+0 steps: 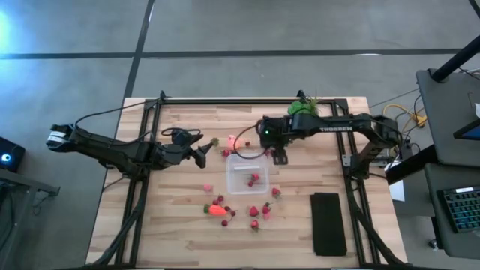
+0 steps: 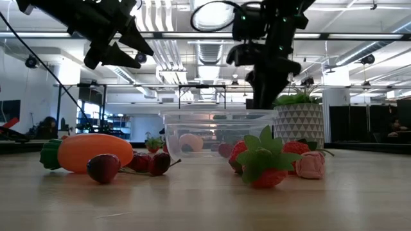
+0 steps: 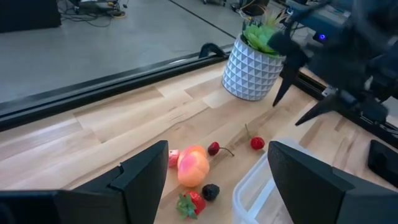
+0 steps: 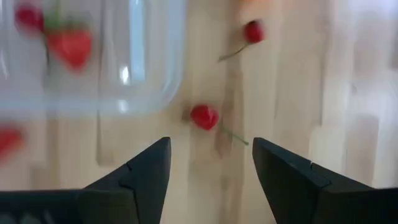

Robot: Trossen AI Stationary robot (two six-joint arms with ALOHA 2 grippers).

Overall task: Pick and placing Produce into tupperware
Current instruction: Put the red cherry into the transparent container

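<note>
Though near tupperware, plant (potted) aside.

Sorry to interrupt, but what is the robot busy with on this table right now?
It is sorting toy produce into the clear tupperware, which already holds a strawberry. The right pincer hangs open and empty over a cherry just outside the box. The left pincer waits open near the peach. Most pieces lie loose.

tupperware mid-table | carrot beside cherries | strawberry near camera
</note>
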